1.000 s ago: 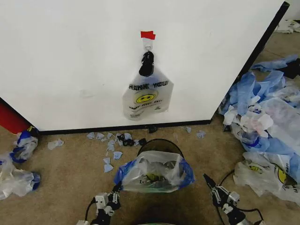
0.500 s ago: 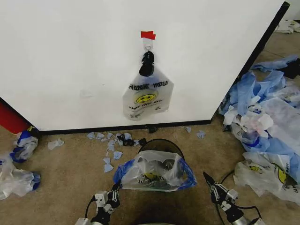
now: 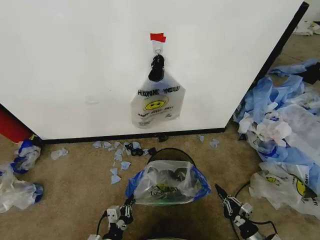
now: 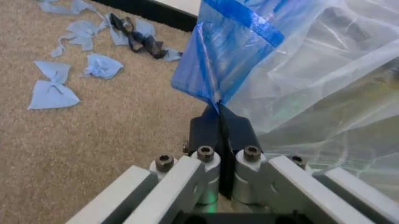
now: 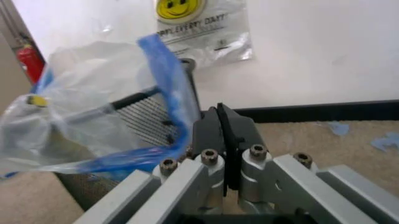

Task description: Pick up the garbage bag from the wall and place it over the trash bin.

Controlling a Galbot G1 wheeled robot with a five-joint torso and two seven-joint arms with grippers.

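The garbage bag (image 3: 167,182) has sunk a little lower over the trash bin (image 3: 170,156) and drawn in narrower, its dark print now showing on the near face. The left gripper (image 3: 128,206), pinched on the bag's blue corner, has shifted in toward the bin. The right gripper (image 3: 220,192), its fingers pressed together with nothing between them, has slipped slightly lower beside the bin.
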